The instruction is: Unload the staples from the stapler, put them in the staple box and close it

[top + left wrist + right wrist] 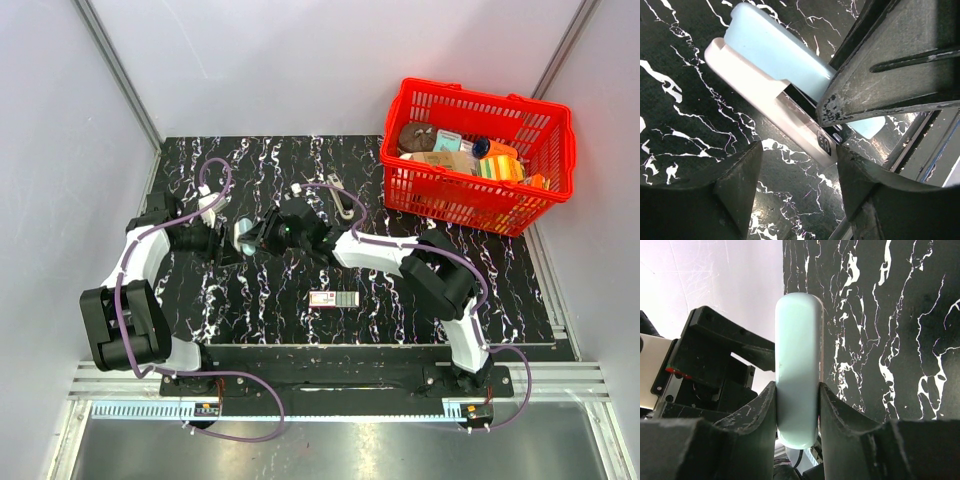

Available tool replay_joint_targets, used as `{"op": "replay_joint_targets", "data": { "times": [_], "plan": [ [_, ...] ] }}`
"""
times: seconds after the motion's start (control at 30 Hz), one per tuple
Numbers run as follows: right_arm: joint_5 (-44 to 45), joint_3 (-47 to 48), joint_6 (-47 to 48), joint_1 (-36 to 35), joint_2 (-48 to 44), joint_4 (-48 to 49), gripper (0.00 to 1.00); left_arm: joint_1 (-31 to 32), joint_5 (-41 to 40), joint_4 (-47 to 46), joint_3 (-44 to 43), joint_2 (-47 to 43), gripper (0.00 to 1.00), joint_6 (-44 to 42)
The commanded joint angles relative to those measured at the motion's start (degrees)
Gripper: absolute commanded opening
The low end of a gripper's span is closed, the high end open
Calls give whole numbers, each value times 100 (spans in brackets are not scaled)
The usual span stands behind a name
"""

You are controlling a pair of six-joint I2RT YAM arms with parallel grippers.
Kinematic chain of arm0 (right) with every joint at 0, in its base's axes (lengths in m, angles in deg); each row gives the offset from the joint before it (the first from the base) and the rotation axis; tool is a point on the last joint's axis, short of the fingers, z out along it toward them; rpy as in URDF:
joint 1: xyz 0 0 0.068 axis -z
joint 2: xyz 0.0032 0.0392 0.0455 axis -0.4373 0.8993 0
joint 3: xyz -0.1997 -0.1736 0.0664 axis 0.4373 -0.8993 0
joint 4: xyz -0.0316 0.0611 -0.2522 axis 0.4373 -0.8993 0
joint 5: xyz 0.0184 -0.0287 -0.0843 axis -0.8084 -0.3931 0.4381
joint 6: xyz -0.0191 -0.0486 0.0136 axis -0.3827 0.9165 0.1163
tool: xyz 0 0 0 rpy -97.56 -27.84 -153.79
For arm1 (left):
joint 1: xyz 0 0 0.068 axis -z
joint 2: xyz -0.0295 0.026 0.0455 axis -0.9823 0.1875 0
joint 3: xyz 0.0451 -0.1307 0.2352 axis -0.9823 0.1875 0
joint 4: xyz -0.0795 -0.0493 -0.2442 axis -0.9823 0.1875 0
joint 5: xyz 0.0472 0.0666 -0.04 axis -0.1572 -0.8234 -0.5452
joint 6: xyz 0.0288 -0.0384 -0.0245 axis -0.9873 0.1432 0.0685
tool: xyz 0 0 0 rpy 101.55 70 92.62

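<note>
The stapler [243, 235] has a light blue top [775, 50] and a white base [750, 80]; it sits left of the mat's centre between my two grippers. My right gripper [260, 236] is shut on the blue top [797, 355], with the jaws pressed on both its sides [797, 390]. The top looks lifted a little off the base. My left gripper [226, 245] is open [799, 155]; its fingers [735, 185] stand apart just short of the base's end, the right one close to it. A short strip that looks like staples [333, 299] lies on the mat nearer the front.
A red basket [470, 207] with packets and a bottle stands at the back right. A small metal piece [341, 196] lies behind the right arm. The black marbled mat [300, 160] is ringed by white walls.
</note>
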Motion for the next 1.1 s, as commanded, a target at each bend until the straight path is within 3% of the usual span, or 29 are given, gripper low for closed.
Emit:
{"op": "replay_joint_targets", "data": {
  "times": [0.0,0.27,0.6,1.07],
  "plan": [
    [-221,-14,-142,-58,-387,577,0,26,290,-217,-87,-11,59,-98],
    [-326,-216,-203,-58,-475,753,0,26,272,-217,-52,33,24,-98],
    [-625,-568,-54,-23,-650,656,0,17,-176,-252,-96,-55,1,-309],
    [-1390,-708,965,30,-729,-47,0,26,-1187,-709,53,-362,0,-907]
  ]
}}
